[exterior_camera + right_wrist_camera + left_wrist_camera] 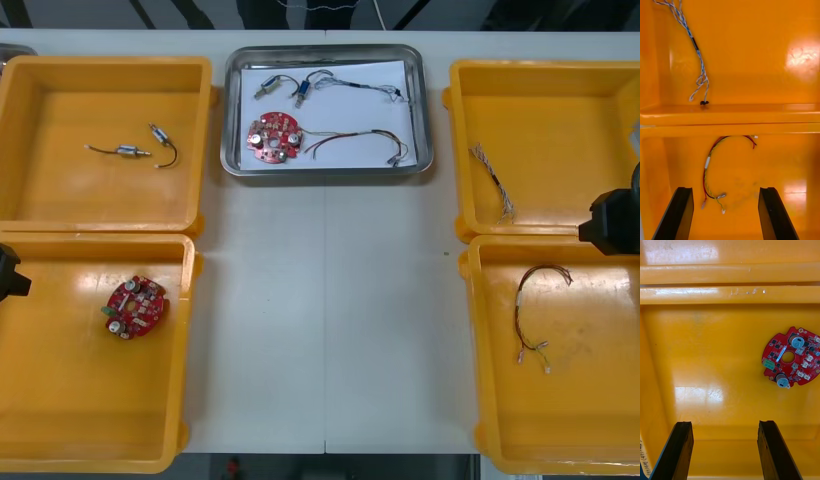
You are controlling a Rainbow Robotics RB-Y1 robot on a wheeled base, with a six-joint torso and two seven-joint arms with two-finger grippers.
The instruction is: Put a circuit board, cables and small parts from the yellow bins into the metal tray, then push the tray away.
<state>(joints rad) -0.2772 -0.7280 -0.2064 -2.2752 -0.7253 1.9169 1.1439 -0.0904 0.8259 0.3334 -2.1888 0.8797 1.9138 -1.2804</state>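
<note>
From the front view, the metal tray (326, 170) sits at the far side of the table (325, 330), between the bins and white inside. It holds a red circuit board (274, 136), round and studded with silver parts. Thin cables (355, 138) trail from the board towards the tray's right side, and small metal parts (268, 90) lie near the far rim. The left far bin (40, 190) holds further small metal parts (133, 151) on short wires. The left near bin (60, 400) holds a second red circuit board (135, 306). A blue and white cable (492, 180) lies in the right far bin (570, 130). A red and yellow cable (535, 315) curls in the right near bin (590, 400). The left arm (8, 272) and right arm (610, 222) show at the table's sides.

In the right wrist view, the right tool (725, 191) hangs over the near bin with its fingers apart. The red and yellow cable's ends lie between the fingers. The bins' joined rims stand between that cable and the blue and white one beyond.

In the left wrist view, the left tool (724, 423) also has its fingers spread wide. The second board lies on the bin floor beyond them, out past one finger.
</note>
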